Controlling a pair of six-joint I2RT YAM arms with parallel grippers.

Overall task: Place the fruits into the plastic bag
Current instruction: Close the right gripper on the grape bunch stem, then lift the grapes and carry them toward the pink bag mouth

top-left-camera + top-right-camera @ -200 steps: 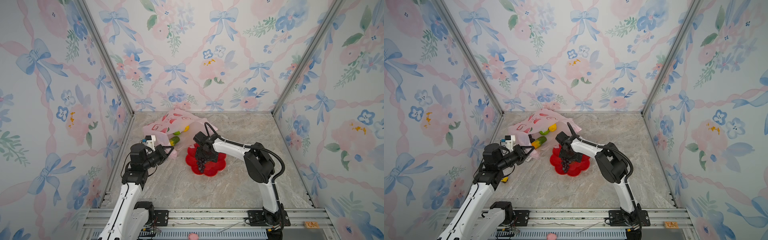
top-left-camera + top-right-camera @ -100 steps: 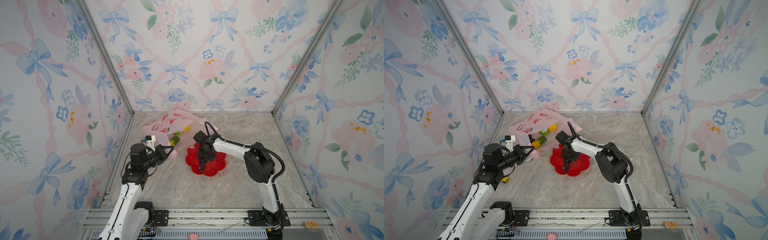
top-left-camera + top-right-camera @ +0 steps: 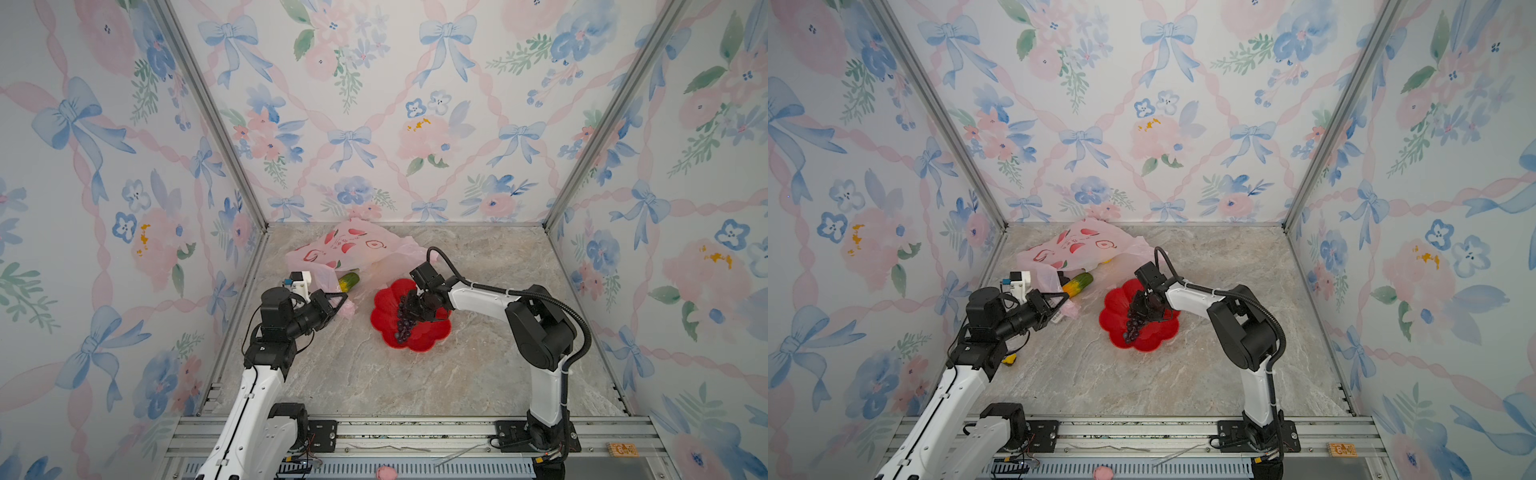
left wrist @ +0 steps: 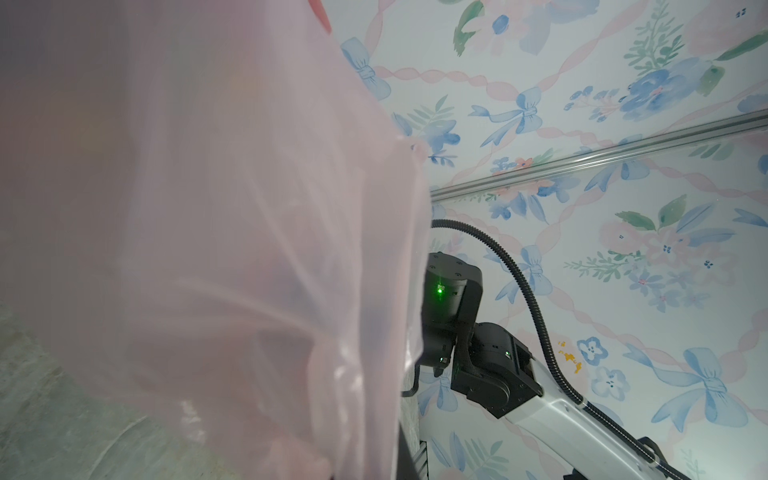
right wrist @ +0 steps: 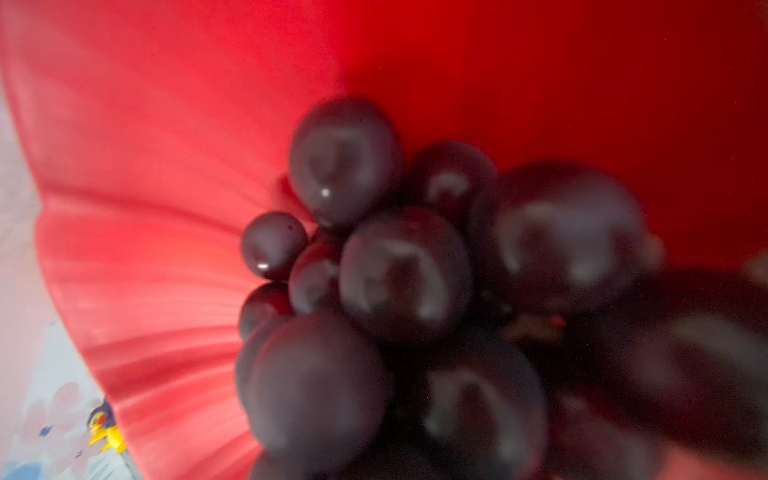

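Fingers first: right fingers (image 3: pixel 415 308) sit down over the upper end of the grape bunch (image 3: pixel 402 326). The wrist view is all blurry grapes (image 5: pixel 407 274), so I cannot tell if they are clamped on it or only straddling it. Left fingers (image 3: pixel 337 297) are pinched together on a loose edge of the plastic bag (image 3: pixel 349 247), and pink film fills the left wrist view (image 4: pixel 208 208).

Progress looks like the late part, not finished. The red plate (image 3: pixel 415 347) carries only the grape bunch, which lies on it and is not lifted. The cucumber-like piece (image 3: pixel 349 281) lies on the surface (image 3: pixel 374 386) right at the bag's mouth, touching the film (in or out, hard to call). What else is inside the bag I can't see through the film. A small yellow thing by my left arm (image 3: pixel 1008 360) is too small to name. What's left, I'd say: lift the bunch, carry it over and drop it in the bag, and maybe nudge the cucumber piece in.

Pose: my right arm has its elbow high, forearm reaching across to the plate and wrist bent down. My left arm rises from the near rail with its forearm low and roughly level, pointing at the bag, which lies crumpled at the far left of the surface.
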